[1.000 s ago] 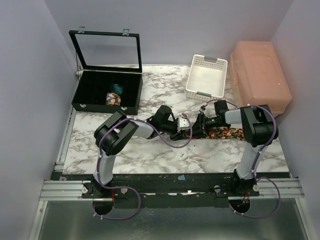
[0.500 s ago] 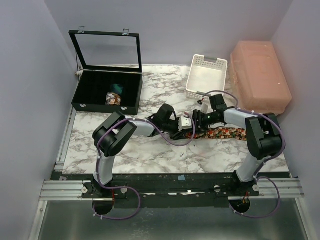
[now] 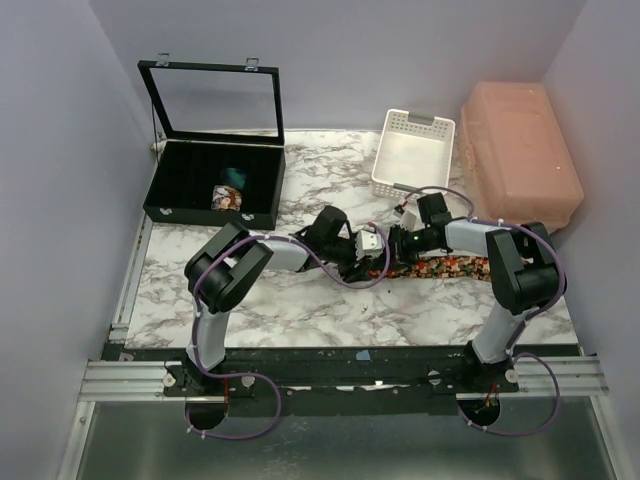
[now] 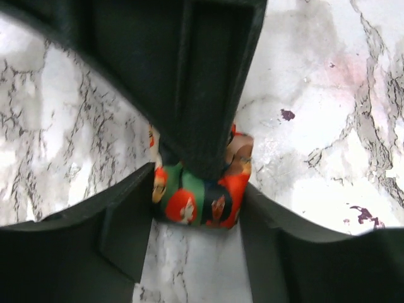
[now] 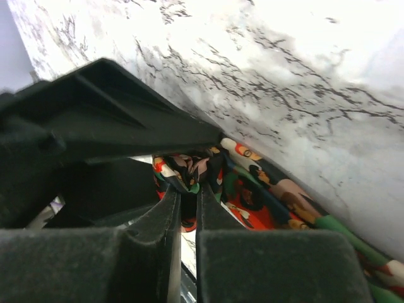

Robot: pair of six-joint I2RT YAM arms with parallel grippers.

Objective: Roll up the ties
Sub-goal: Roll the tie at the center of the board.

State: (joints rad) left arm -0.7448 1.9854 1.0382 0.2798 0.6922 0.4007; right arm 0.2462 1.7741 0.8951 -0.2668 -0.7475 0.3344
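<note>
Here: white-grey marbled tabletop, lilac walls, printed tie lying flat.

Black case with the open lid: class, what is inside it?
Inside the black case sit two rolled ties: a teal roll and, nearer the arms, a floral roll. The other compartments look dark; their floors cannot be made out.

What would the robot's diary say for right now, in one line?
step: rolling tie | left gripper: opening around rolled end | right gripper: pinching fabric by the roll | rest: flat on table
</note>
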